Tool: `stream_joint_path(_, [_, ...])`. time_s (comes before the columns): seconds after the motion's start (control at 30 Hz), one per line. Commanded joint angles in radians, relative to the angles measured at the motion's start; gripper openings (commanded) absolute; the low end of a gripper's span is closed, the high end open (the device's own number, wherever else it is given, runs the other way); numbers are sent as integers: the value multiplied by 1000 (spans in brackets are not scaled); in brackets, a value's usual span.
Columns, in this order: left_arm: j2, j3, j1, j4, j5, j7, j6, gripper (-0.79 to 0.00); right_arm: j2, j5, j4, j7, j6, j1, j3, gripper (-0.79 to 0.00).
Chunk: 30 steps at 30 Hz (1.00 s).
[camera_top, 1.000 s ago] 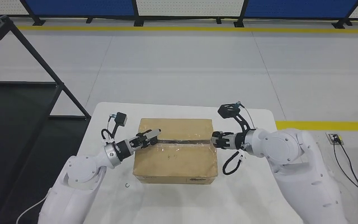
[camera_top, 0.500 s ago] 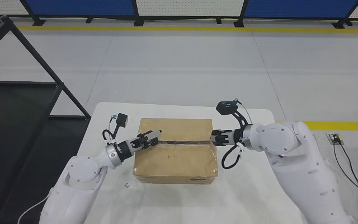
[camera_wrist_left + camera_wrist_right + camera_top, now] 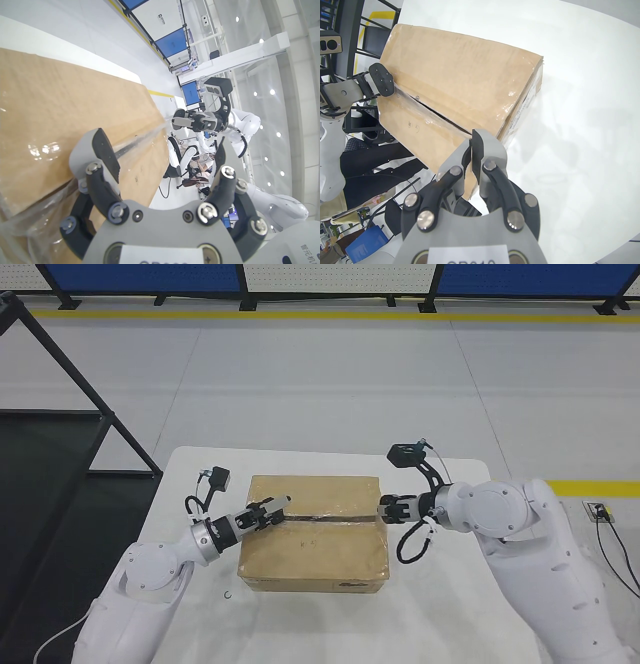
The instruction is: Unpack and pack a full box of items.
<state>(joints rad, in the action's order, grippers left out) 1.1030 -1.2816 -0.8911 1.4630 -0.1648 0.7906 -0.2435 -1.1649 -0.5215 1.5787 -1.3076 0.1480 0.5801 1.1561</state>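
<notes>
A brown cardboard box [image 3: 315,549] stands closed in the middle of the white table [image 3: 440,594]. A taped seam [image 3: 320,516] runs along its top, and part of it is split. My left gripper [image 3: 272,507] is open over the seam's left end, its fingers [image 3: 105,152] straddling the clear tape above the box [image 3: 62,95]. My right gripper [image 3: 383,510] is slightly open at the seam's right end, pads [image 3: 476,150] close together against the box's top edge [image 3: 460,67]. I cannot see anything between them. Each wrist view shows the other gripper across the box.
A small dark ring [image 3: 230,594] lies on the table by the box's front left corner. A black metal frame [image 3: 60,414] stands off the table's left side. Bare tabletop lies to the right of the box and in front of it.
The right arm has drawn in slightly toward the box, with its gripper still at the seam's right end. The left gripper has crept a little further along the seam.
</notes>
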Motion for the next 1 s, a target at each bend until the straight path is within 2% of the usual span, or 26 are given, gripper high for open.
stream_joint_path(0.0, [0,1,0,0,1,0,0,0,2,3,3,-1,1,1,3,-674])
stream_joint_path(0.07, [0,1,0,1,1,0,1,0,4,4,6,-2,2,3,5,-696])
stream_joint_path(0.13, [0,2,0,2,1,-1,1,0,5,9,9,-4,4,4,6,-776])
stream_joint_path(0.17, [0,2,0,2,1,-1,1,0,6,13,11,-6,3,5,6,-785])
stream_joint_path(0.47, [-2,1,-5,9,5,-5,3,0,11,45,-2,-50,21,-11,-2,-785])
stream_joint_path(0.83, [-3,1,-12,16,7,-6,-1,0,14,26,-39,-31,50,-29,-30,-785])
stream_joint_path(0.97, [-4,-2,-15,19,8,-6,-2,0,14,31,-53,-29,50,-36,-40,-696])
